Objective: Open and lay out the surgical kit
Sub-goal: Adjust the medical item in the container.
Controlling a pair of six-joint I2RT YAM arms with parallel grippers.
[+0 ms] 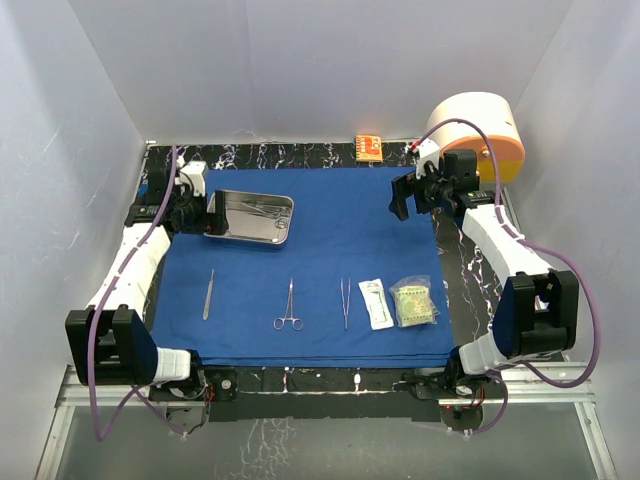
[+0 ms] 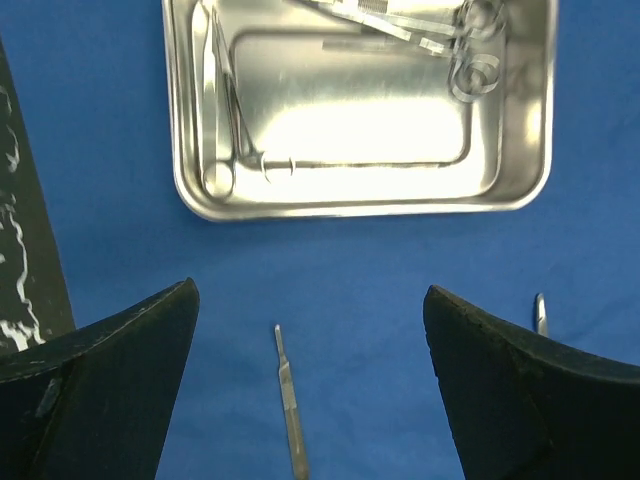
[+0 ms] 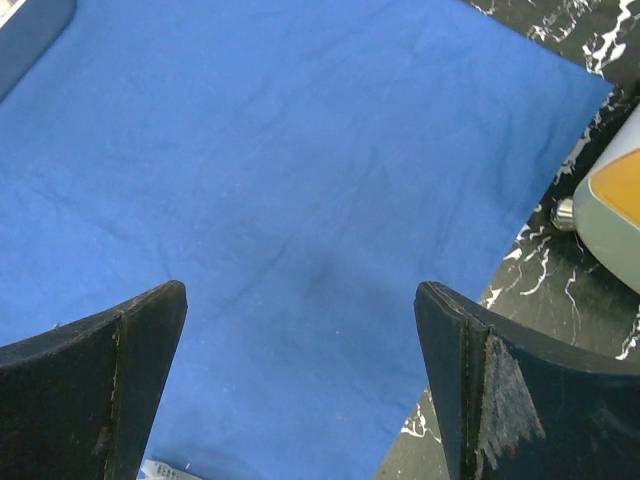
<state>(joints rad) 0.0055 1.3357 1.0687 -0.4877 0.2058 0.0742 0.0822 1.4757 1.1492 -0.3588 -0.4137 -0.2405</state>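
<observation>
- The blue cloth [image 1: 300, 255] is spread flat over most of the black marbled table [image 1: 460, 270], so the kit is unwrapped.
- The steel tray [image 2: 360, 208] sits on the cloth at the far left corner. There's still metal in it: ring-handled instruments [image 2: 468, 55] lie across its far end, and another slim tool [image 2: 222, 110] runs along one side wall.
- A neat row is laid out along the near part of the cloth, none of the items touching. From left to right:
  - a thin straight handle [image 1: 208, 294]
  - ring-handled forceps [image 1: 288, 306]
  - tweezers [image 1: 345, 302]
  - a white sealed packet [image 1: 376, 302]
  - a greenish sealed packet [image 1: 414, 303], just beside the white one
- The left gripper [image 2: 310, 290] is spread wide with nothing between its fingers. It hangs over the tray's left end in the top view.
- In the left wrist view the thin handle lies on the cloth below the gap between the fingers, not in contact with them.
- The right gripper [image 3: 300, 287] is also wide apart and holding nothing. It hovers over the far right part of the cloth, close to that corner.
- The big cream-and-orange cylinder [image 1: 480, 135] stands off the cloth at the far right, behind the right arm.
- A small orange box [image 1: 369, 148] sits on the table just past the cloth's far edge.
</observation>
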